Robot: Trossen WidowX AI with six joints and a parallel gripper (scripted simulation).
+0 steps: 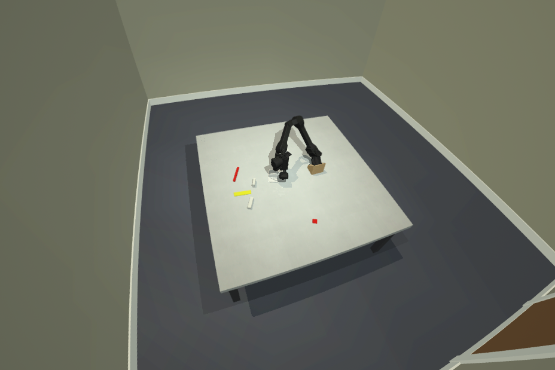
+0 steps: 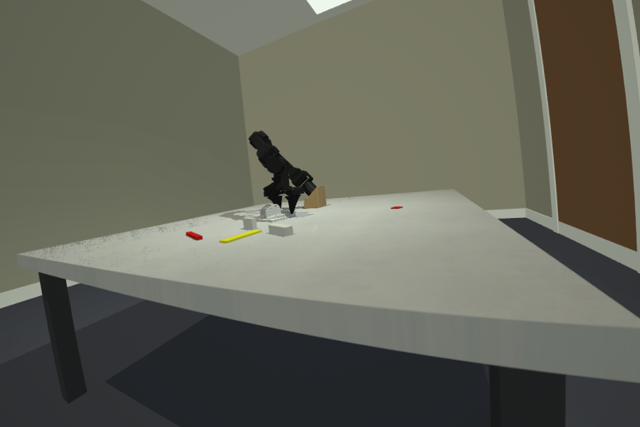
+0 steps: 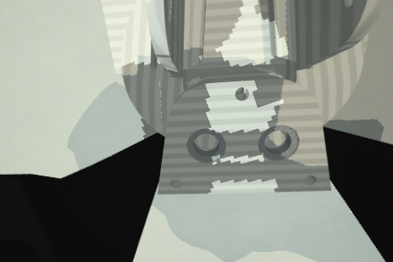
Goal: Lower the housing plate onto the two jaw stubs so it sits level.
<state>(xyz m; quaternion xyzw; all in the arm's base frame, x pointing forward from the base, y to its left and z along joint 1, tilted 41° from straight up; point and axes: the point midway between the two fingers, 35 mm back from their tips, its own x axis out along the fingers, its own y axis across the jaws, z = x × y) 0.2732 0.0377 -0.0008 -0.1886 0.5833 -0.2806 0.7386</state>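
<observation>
The pale housing plate (image 3: 305,153), with a rounded upper edge and two ringed holes, lies between my fingertips in the wrist view. My gripper (image 2: 285,209) (image 3: 235,137) is shut on its side edges, with one black finger on each side. Two long jaws, the left jaw (image 3: 174,22) and the right jaw (image 3: 322,18), run up the wrist view from the plate's rounded edge. The whole pale assembly (image 1: 272,176) (image 2: 270,212) is low at the table, partly behind the arm. The stubs are hidden under the plate, and I cannot tell whether it touches them.
A tan wedge block (image 1: 317,168) (image 2: 316,197) stands at the arm's base. Beside the assembly are a red bar (image 1: 236,173) (image 2: 194,235), a yellow bar (image 1: 242,193) (image 2: 241,236) and two white blocks (image 1: 253,182) (image 1: 250,202). A small red block (image 1: 314,221) (image 2: 396,207) lies farther off.
</observation>
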